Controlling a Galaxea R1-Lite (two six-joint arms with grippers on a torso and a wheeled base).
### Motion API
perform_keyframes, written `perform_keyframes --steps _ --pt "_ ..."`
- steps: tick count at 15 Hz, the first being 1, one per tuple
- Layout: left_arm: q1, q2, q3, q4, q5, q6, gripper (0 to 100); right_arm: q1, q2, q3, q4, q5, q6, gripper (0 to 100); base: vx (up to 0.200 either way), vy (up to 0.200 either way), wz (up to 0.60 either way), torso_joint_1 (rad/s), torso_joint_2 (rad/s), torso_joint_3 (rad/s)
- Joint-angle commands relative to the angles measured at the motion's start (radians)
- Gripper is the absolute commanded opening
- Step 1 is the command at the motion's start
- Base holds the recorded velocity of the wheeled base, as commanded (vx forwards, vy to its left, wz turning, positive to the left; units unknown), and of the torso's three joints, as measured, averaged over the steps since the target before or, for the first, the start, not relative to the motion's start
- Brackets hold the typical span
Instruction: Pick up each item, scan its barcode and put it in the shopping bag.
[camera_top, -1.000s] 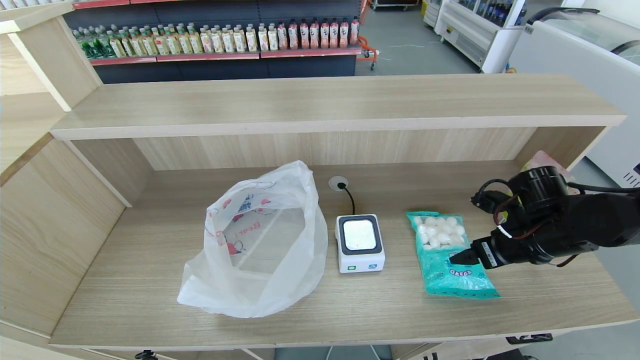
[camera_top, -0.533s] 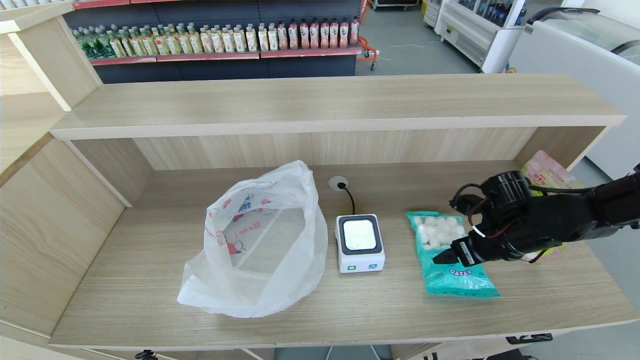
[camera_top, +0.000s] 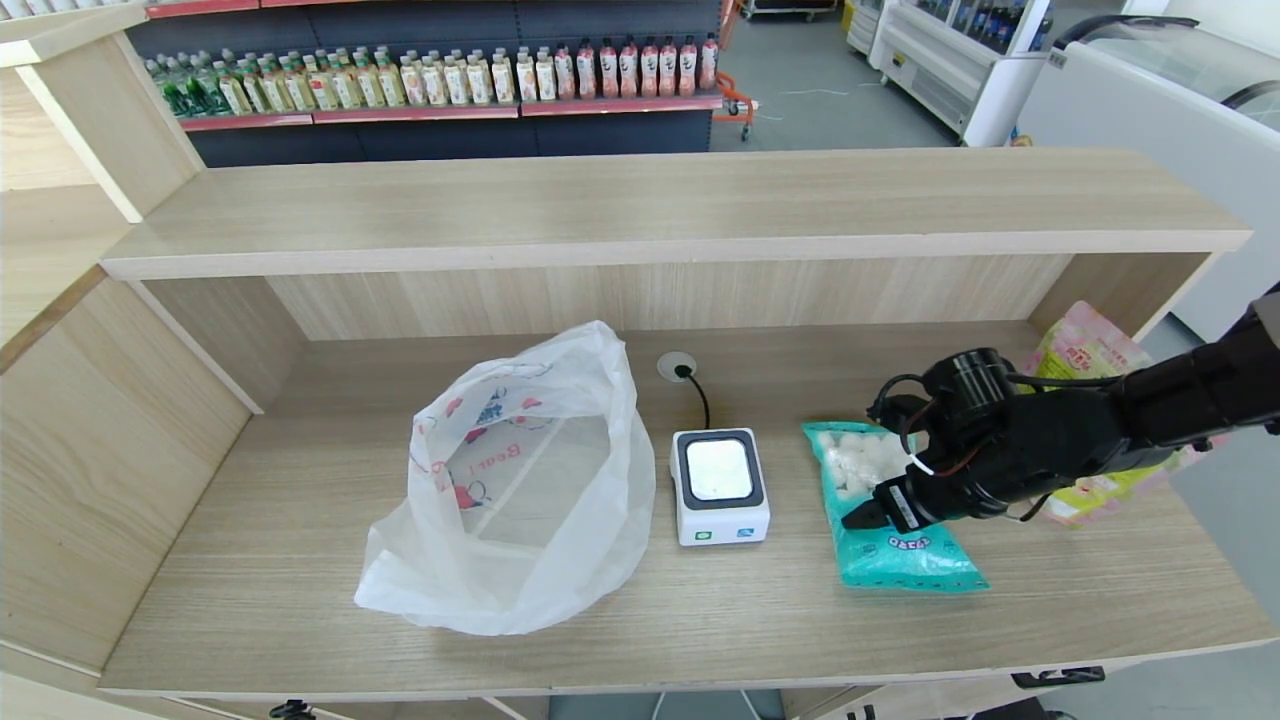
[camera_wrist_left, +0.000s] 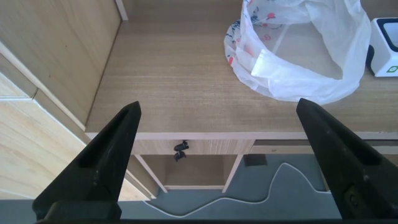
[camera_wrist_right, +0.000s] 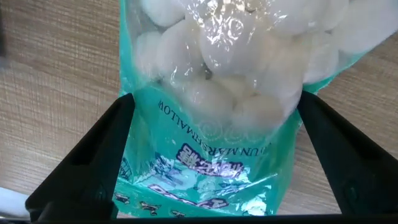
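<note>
Right gripper (camera_top: 862, 516) sat over marshmallow bag (camera_top: 905, 562), jaws wide, empty, straddling its width. Long axis ran near-to-far (right arm nearer).

A light wood-grain counter (camera_top: 700, 610), walled at the back and sides, carries everything. The barcode scanner (camera_top: 719, 486) sits near its middle: a small white box with a dark-framed window facing up. A black cable (camera_top: 700, 400) runs from behind the scanner to a round grey grommet (camera_top: 677, 366) set in the counter top. Just beside the scanner, on its left, a translucent shopping bag (camera_top: 520, 500) slumps on the wood with its mouth open. To the scanner's right, a little apart, a teal marshmallow packet (camera_top: 885, 555) lies flat — clear window end toward the back wall. Farther right of the scanner, by the side wall, is a pink and yellow packet (camera_top: 1085, 355) — partly hidden.
</note>
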Motion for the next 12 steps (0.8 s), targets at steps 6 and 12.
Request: perform_keyframes --steps 6,12 --pt "0.001 0.0 -0.001 0.0 0.0 0.0 100 -0.001 -0.022 0.004 0.04 -0.002 0.002 0 0.0 0.0 0.0 0.0 0.0 0.0" --pt "0.001 0.0 -0.001 0.0 0.0 0.0 100 -0.001 -0.088 0.013 0.135 0.004 -0.024 0 0.0 0.0 0.0 0.0 0.0 0.0"
